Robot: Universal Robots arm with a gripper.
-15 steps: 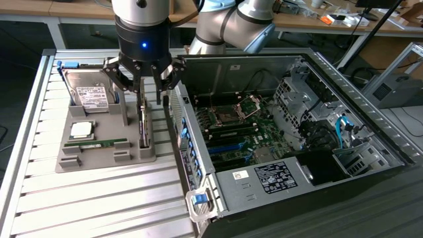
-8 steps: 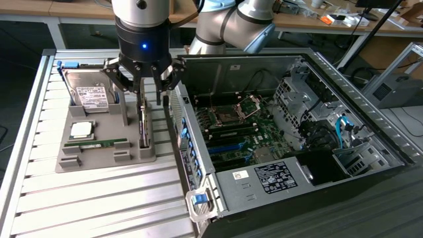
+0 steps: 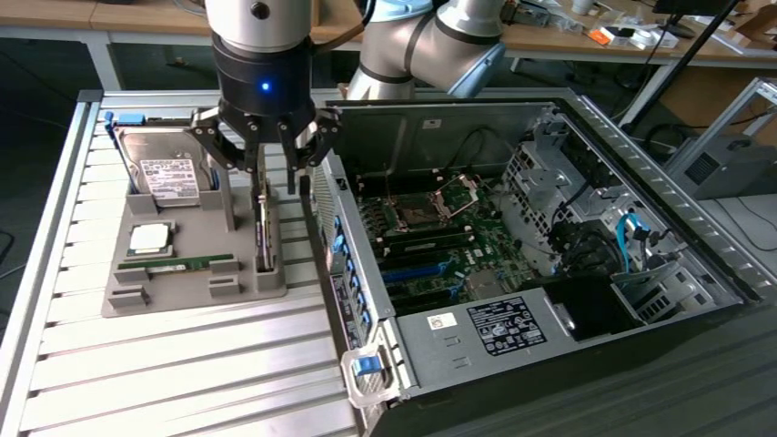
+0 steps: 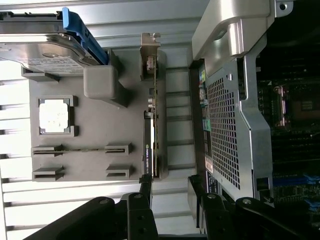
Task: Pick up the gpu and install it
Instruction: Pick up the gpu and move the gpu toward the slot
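The gpu [image 3: 262, 232] stands on its edge in a slot at the right side of the grey holder tray [image 3: 182, 299], next to the open computer case [image 3: 510, 337]. In the wrist view the gpu [image 4: 152, 130] is seen edge-on, with its silver end bracket [image 4: 149, 55] at the far end. My gripper [image 3: 275, 173] hangs directly over the card's near half, open, with its fingers spread to either side of the card's top edge. In the wrist view the gripper [image 4: 170, 192] has one fingertip [image 4: 145, 189] close to the card's near end and the other toward the case. Nothing is held.
On the holder tray lie a silver hard drive [image 3: 164, 173] with a white label, a CPU chip [image 3: 149, 238] and a slim green memory stick [image 3: 182, 262]. The case's perforated wall [image 4: 225, 130] stands close beside the card. The motherboard [image 3: 431, 228] lies exposed inside.
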